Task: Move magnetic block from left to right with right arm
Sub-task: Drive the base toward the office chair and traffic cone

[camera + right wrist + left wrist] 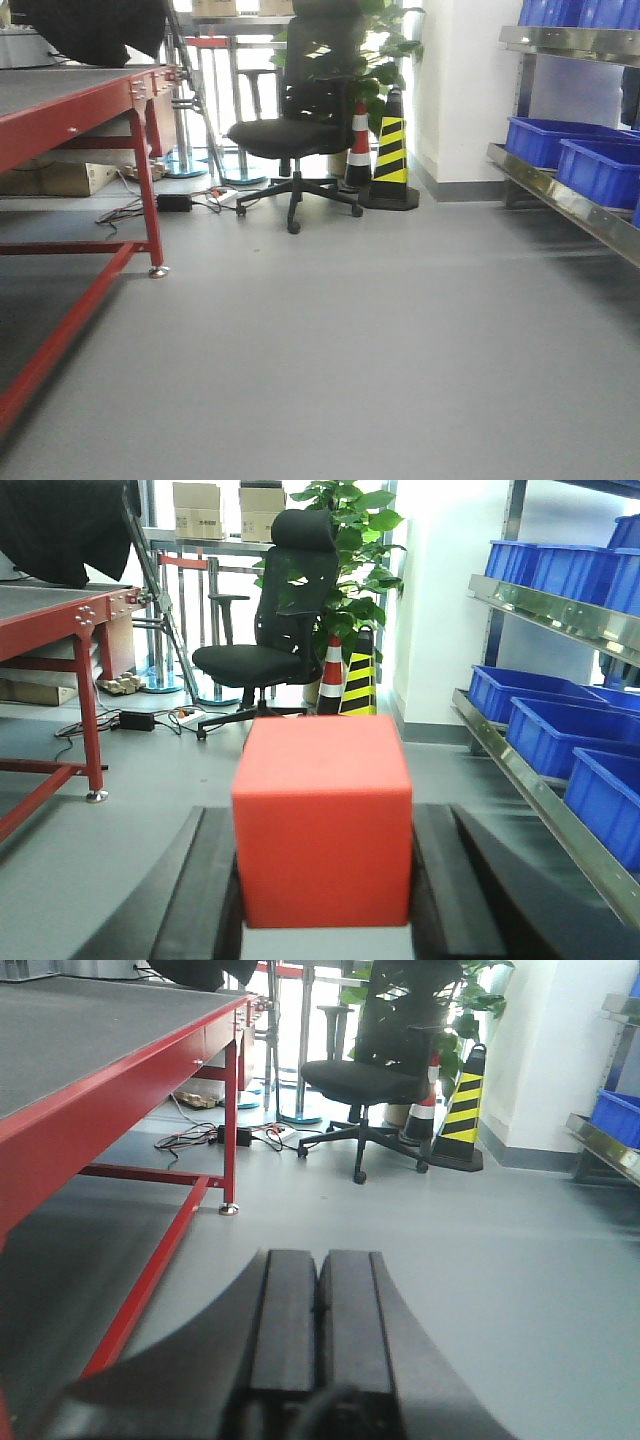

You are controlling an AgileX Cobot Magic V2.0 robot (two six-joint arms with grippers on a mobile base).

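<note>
In the right wrist view the magnetic block (322,820), a plain bright-red cube, fills the lower middle. My right gripper (322,825) is shut on it, one black finger (210,880) pressed to its left face and the other to its right face. The block is held up in the air, with the grey floor far behind it. In the left wrist view my left gripper (318,1270) is shut, its two black pads pressed together with nothing between them. Neither arm nor the block shows in the exterior view.
A red-framed table (70,110) stands at the left. A black office chair (290,130), a yellow-black cone (390,150) and a plant stand ahead. Metal shelves with blue bins (560,730) line the right. Cables (200,1140) lie on the grey floor (350,330).
</note>
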